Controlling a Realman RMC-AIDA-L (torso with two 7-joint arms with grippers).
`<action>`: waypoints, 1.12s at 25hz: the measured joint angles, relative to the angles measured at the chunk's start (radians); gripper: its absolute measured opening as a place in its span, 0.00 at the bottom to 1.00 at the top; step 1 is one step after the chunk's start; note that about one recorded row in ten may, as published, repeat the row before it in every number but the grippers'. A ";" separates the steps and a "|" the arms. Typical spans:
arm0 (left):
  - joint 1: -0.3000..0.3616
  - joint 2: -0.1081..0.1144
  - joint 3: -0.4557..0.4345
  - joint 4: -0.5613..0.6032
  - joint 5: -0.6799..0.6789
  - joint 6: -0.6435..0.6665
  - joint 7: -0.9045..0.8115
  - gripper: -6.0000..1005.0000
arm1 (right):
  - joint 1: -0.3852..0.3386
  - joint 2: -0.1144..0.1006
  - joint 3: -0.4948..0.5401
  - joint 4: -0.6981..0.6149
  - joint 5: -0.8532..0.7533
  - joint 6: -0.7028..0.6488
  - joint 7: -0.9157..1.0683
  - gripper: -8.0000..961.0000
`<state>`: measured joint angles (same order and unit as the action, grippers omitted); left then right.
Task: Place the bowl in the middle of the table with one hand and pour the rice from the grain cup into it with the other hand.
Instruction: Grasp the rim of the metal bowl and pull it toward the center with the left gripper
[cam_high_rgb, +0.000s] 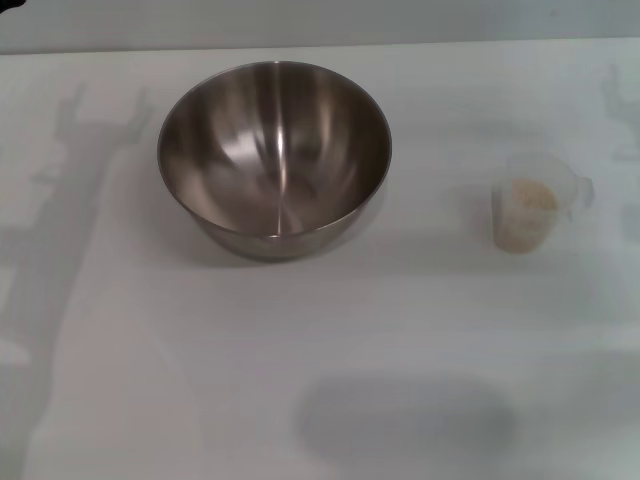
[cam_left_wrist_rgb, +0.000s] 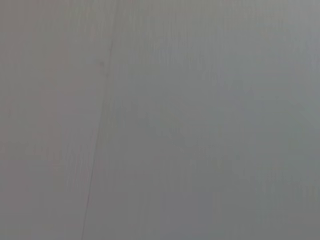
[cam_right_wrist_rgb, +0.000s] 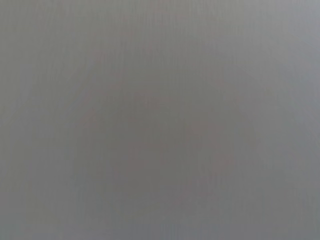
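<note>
Table (cam_high_rgb: 300, 350): white top, near and side edges cut off by head view; only far edge shows. Both wrist views show plain grey surface, nothing else made out. Bowl (cam_high_rgb: 274, 155): upright, toward far edge, left of centre, inside bare. Cup (cam_high_rgb: 528, 203): upright toward right edge, well apart from bowl. Rice (cam_high_rgb: 531, 196) inside cup. No writing readable. Left claw open; right claw not in view, state cannot be told.

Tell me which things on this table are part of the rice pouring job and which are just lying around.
Part of the job:
bowl, empty, left of centre
grain cup, upright at right
rice, inside the cup
table

Just lying about:
nothing else shows; right gripper is not in view
</note>
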<state>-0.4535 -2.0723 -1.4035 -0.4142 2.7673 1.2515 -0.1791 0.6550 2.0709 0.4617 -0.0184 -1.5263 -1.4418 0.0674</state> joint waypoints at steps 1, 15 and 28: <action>0.000 0.000 0.000 0.000 0.000 0.000 0.000 0.87 | 0.000 0.000 0.000 0.000 0.000 0.000 0.000 0.67; 0.003 0.006 -0.005 -0.063 0.000 -0.058 -0.014 0.87 | -0.001 0.000 0.000 0.003 0.000 0.000 0.000 0.67; 0.063 0.030 -0.189 -0.633 0.010 -0.952 -0.056 0.87 | -0.008 0.001 0.000 0.005 0.000 -0.009 0.001 0.67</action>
<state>-0.3903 -2.0424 -1.5920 -1.0473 2.7775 0.2994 -0.2350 0.6475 2.0723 0.4617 -0.0130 -1.5262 -1.4512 0.0686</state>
